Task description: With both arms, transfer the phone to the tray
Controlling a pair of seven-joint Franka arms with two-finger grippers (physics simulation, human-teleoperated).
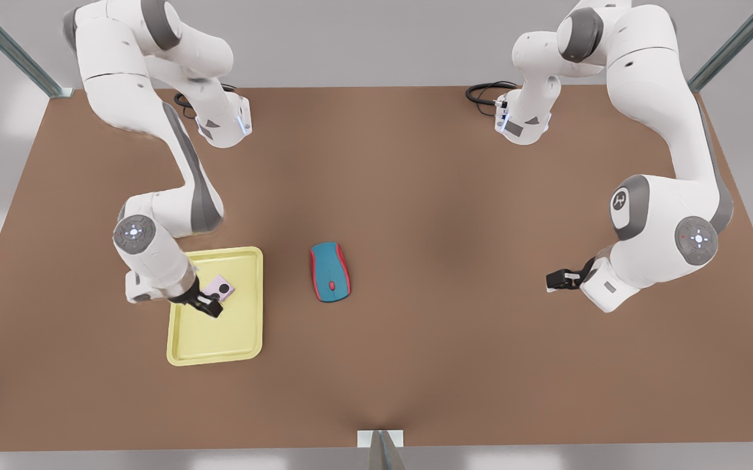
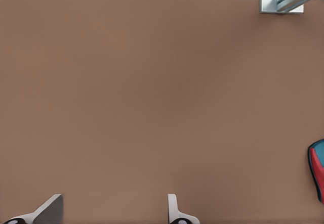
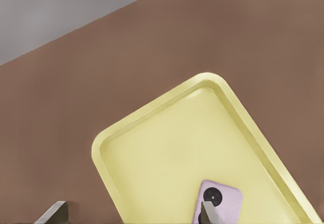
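The right arm comes down the front view's left side from its base at the upper left, elbow bent, forearm slanting down toward the lower left of the frame. Its wrist tips the right gripper (image 1: 210,305) over the pale yellow tray (image 1: 246,339). In the right wrist view the fingers (image 3: 208,215) stand spread wide, one tip over the phone (image 3: 225,204) and the other out over the table (image 3: 152,57) beyond the tray's rim (image 3: 152,118); they clasp nothing.

The left arm sweeps down the front view's right side in a big curve, its last joint low at the right edge. The left gripper (image 1: 559,281) points toward the frame's centre, above bare table (image 1: 448,196) and well apart from everything else. In the left wrist view its fingers (image 2: 174,209) are parted with only brown tabletop between them. This arm waits.

The phone (image 1: 220,288) lies flat inside the tray, in the tray's upper middle part in the front view, just beside the right gripper's fingertips. Its camera face is up, with dark round lenses showing. It sits skewed to the tray's edges, its slightly longer side running from lower left to upper right.

A teal-and-red mouse (image 1: 329,271) rests on the table near the tray's right side, long axis nearly vertical in the frame.
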